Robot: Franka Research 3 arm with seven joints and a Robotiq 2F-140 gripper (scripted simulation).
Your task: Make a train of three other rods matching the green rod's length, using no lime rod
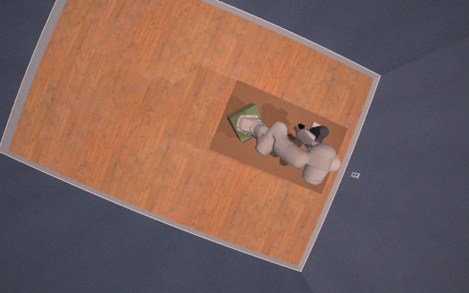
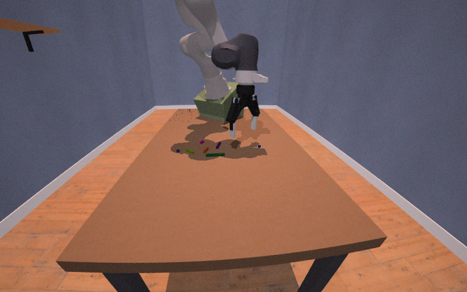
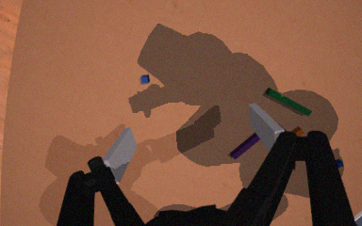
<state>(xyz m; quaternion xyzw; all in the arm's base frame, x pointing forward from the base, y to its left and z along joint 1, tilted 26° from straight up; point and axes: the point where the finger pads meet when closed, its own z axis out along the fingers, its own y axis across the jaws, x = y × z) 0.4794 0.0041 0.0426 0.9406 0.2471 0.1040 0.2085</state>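
My gripper (image 2: 242, 131) (image 3: 189, 126) is open and empty, above the table. The green rod (image 2: 214, 154) (image 3: 288, 102) lies nearest the front of the group. The purple rod (image 2: 218, 145) (image 3: 244, 146) lies behind it, partly behind a finger in the wrist view. The orange rod (image 2: 205, 149) (image 3: 299, 131) lies left of the purple one in the exterior view. One blue rod (image 2: 258, 146) (image 3: 145, 79) lies alone at the right; another blue rod (image 2: 177, 150) (image 3: 339, 163) lies far left. The lime rod (image 2: 190, 151) and magenta rod (image 2: 202, 142) show in the exterior view. No rods touch.
The arm's green base block (image 1: 243, 136) (image 2: 214, 110) stands at the table's far end. The brown table (image 1: 221, 141) (image 2: 220, 213) has its near edge at the bottom of the exterior view. In the top view the arm hides most of the rods. Arm shadows cover the rod area.
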